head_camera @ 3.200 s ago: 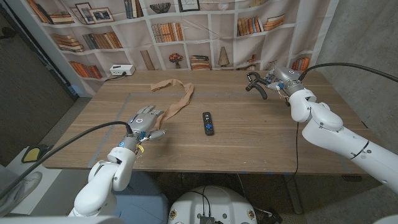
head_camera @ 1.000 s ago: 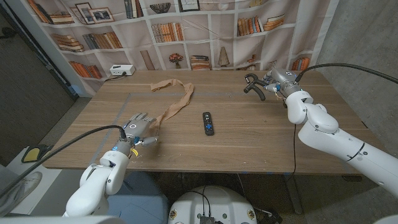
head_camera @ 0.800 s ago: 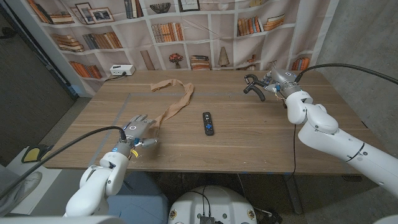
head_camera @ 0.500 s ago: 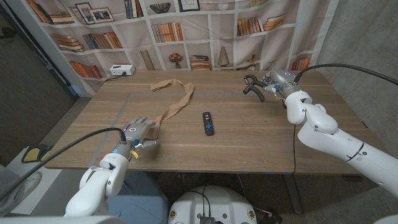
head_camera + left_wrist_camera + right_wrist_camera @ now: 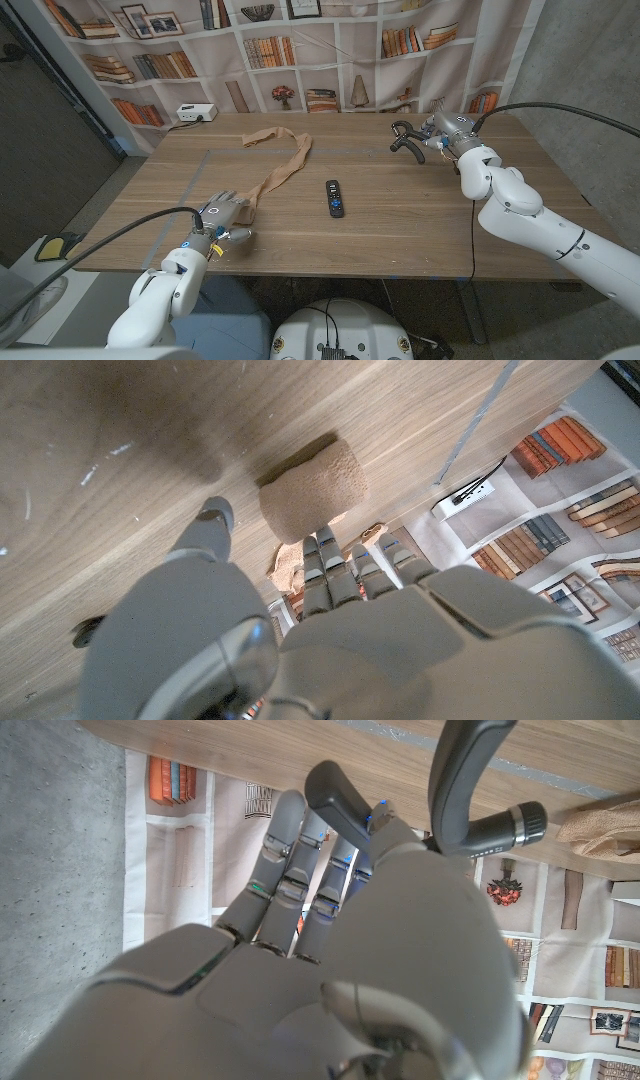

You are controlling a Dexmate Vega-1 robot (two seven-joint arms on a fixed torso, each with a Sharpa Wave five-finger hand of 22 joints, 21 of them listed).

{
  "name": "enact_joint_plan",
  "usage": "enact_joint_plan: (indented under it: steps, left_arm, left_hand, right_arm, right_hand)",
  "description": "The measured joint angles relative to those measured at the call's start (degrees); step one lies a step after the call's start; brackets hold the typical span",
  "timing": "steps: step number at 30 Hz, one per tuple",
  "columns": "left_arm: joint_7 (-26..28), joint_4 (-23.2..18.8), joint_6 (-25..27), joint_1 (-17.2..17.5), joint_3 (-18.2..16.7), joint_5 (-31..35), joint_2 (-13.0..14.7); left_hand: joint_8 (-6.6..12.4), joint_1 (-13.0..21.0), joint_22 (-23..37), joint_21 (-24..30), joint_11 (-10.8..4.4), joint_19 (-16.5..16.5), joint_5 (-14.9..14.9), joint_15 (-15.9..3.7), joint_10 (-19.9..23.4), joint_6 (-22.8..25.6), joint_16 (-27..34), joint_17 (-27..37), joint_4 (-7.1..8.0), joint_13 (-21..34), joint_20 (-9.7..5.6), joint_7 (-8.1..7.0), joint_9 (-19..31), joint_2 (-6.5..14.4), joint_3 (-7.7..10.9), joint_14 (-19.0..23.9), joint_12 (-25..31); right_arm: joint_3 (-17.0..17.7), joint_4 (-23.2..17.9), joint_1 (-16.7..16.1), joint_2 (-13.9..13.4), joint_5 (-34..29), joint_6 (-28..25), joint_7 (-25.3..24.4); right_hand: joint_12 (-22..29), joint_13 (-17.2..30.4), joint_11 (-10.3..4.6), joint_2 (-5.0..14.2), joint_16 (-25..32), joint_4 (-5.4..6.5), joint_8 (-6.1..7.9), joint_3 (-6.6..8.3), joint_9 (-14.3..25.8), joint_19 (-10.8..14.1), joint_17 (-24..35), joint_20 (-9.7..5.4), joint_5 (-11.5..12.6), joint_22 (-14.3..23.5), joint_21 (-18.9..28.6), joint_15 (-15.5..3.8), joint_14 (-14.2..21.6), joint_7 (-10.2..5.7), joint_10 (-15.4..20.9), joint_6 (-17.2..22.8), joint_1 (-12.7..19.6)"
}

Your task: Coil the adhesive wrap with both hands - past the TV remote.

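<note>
Only the near end of the tan wrap (image 5: pixel 283 165) is rolled, under the left hand (image 5: pixel 225 212) whose fingers rest on that small roll, while most lies loose across the worktop (image 5: pixel 400 215) beside the remote (image 5: pixel 335 198); the right hand (image 5: pixel 432 140), fingers curled on a black curved object, waits well apart.

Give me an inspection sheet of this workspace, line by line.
Surface: wooden table, bare wood grain.
Job's things: tan adhesive wrap trails from the far side to a rolled end at the left hand; TV remote lies near the middle.
Clutter: white box at the far left corner.
Hands: left hand's fingers at the wrap's rolled end; right hand above the far right of the table, fingers curled, a black curved object held.
Cables: black cables run to both arms.
Surroundings: bookshelf-print backdrop behind the table.
</note>
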Motion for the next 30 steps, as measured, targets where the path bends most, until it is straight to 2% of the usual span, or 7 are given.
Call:
enact_joint_plan:
  steps: [9, 30]
  left_arm:
    - [-0.33, 0.11, 0.69, -0.01, 0.35, 1.15, -0.35]
    - [0.21, 1.18, 2.23, -0.52, 1.17, 4.49, -1.77]
  left_hand:
    - [-0.29, 0.0, 0.0, 0.0, 1.13, 0.0, 0.0, 0.41, -1.13, 0.0, 0.0, 0.0, 0.0, 0.0, 0.0, 0.0, 0.0, 0.0, 0.0, 0.41, -0.43]
    - [-0.29, 1.28, 0.0, 0.0, 1.43, 0.42, 0.0, 0.82, -0.81, -0.21, 0.0, 0.0, -0.32, -0.02, 0.41, 0.21, 0.0, 0.69, -0.31, 1.25, -0.43]
  right_arm:
    - [0.0, -0.56, -0.3, -0.02, -0.2, -0.46, 0.13]
    - [-0.48, -1.97, -0.51, -0.17, -1.16, -1.78, 0.72]
  right_hand:
    - [-0.01, 0.02, -0.05, -0.07, -0.05, 0.0, 0.0, 0.0, -0.01, -0.21, -0.02, -0.21, -0.18, 0.0, 0.27, 0.0, 0.0, 0.01, 0.05, -0.01, 0.07]
    - [-0.24, 0.27, 0.14, -0.07, -0.32, 0.0, -0.01, 0.0, -0.04, -0.74, 0.25, -0.1, -0.12, 0.01, 0.95, 0.0, 0.0, 0.1, 0.28, -0.1, 0.07]
